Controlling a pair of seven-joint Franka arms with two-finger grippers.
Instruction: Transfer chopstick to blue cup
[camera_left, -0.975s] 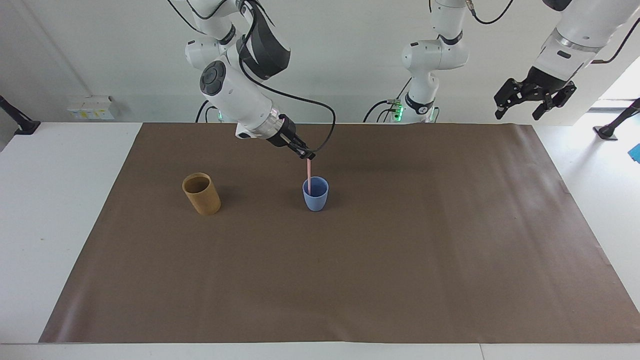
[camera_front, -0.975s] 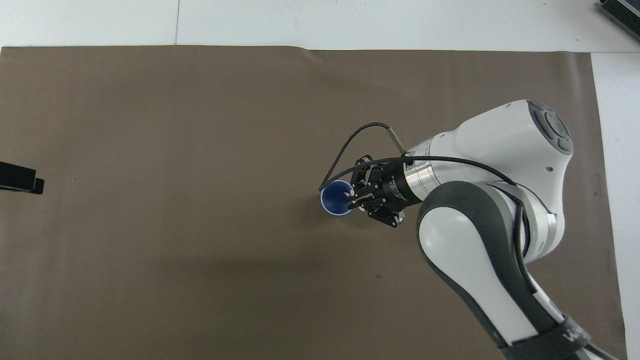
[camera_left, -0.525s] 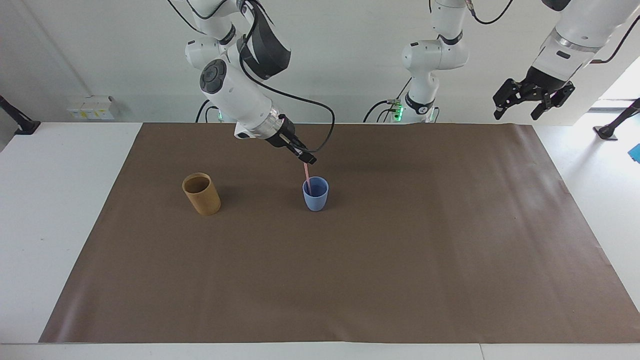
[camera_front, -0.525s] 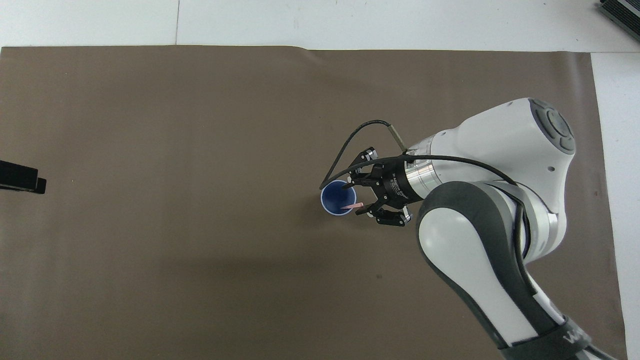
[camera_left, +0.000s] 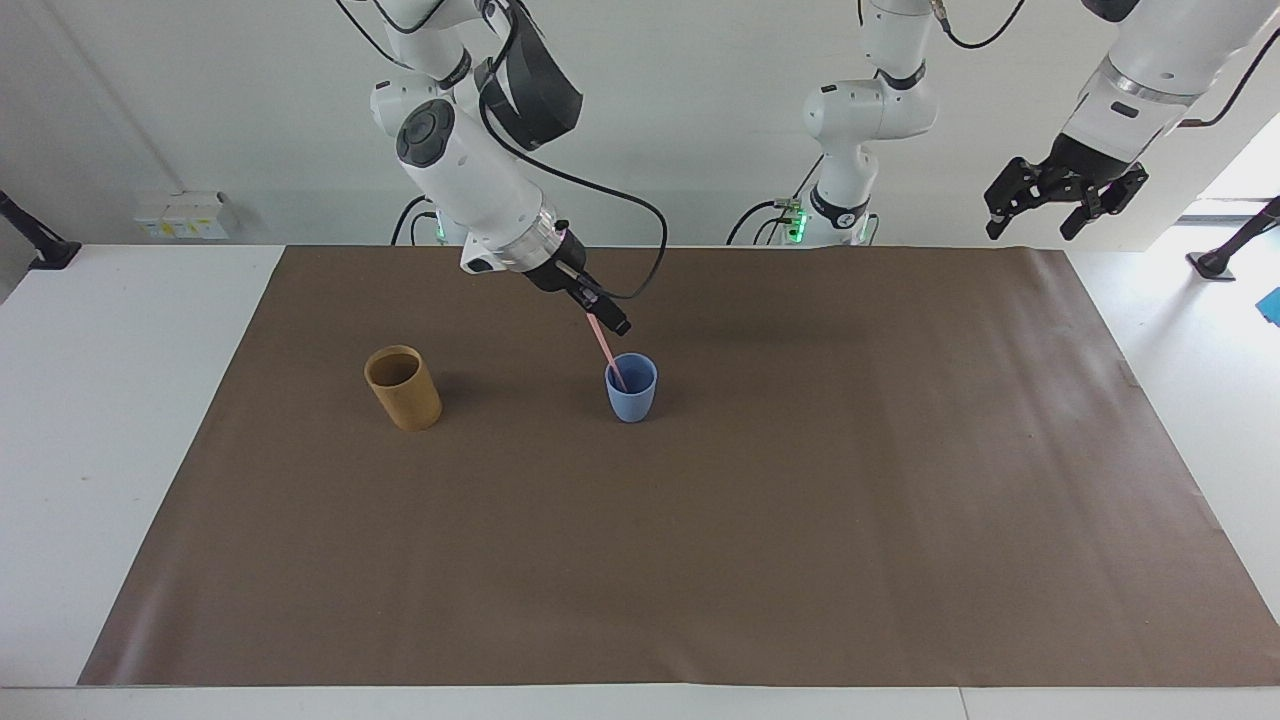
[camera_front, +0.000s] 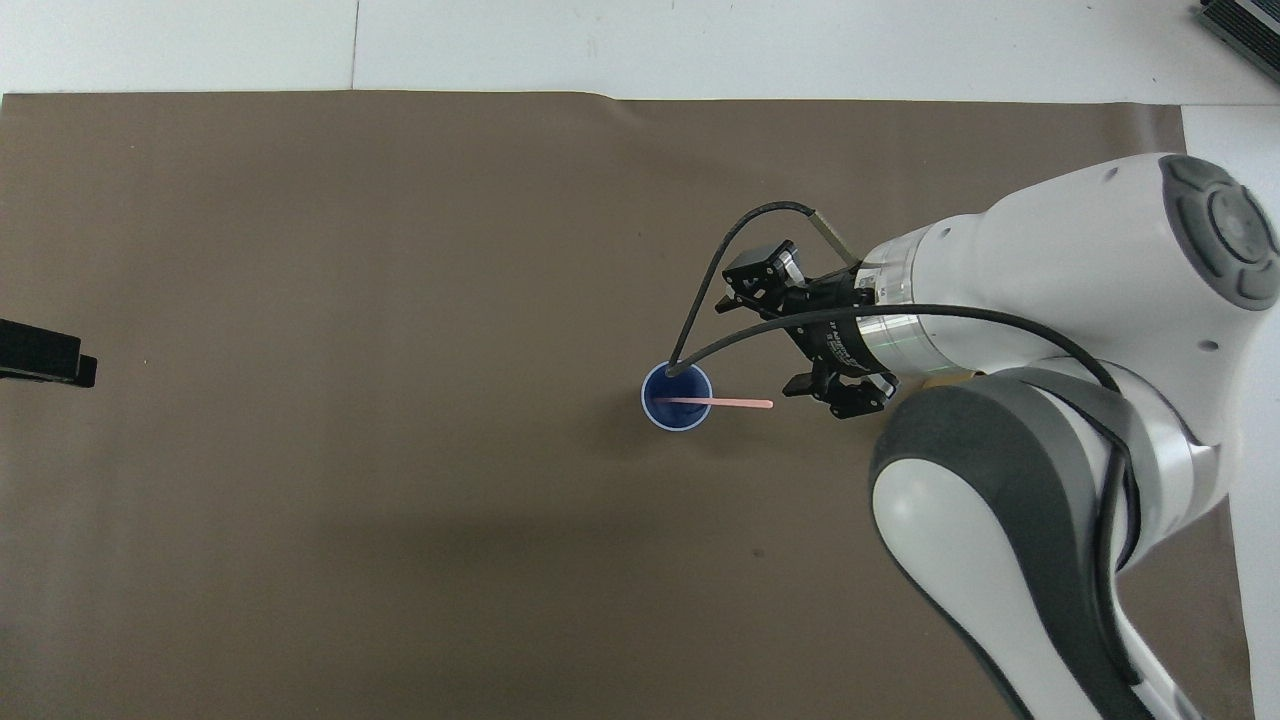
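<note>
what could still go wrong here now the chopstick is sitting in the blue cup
1. The chopstick leans steeply on the rim of the blue cup, with much of it sticking out; it may tip the cup or slide out.
2. The open right gripper is close to the stick's upper end; pulling away, it may catch the stick and drag it out.

The left gripper waits raised at its own end.

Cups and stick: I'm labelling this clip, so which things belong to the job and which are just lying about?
Job: chopstick leaning in the blue cup; open right gripper beside it.
Lying about: tan cup; brown mat; waiting left gripper.
</note>
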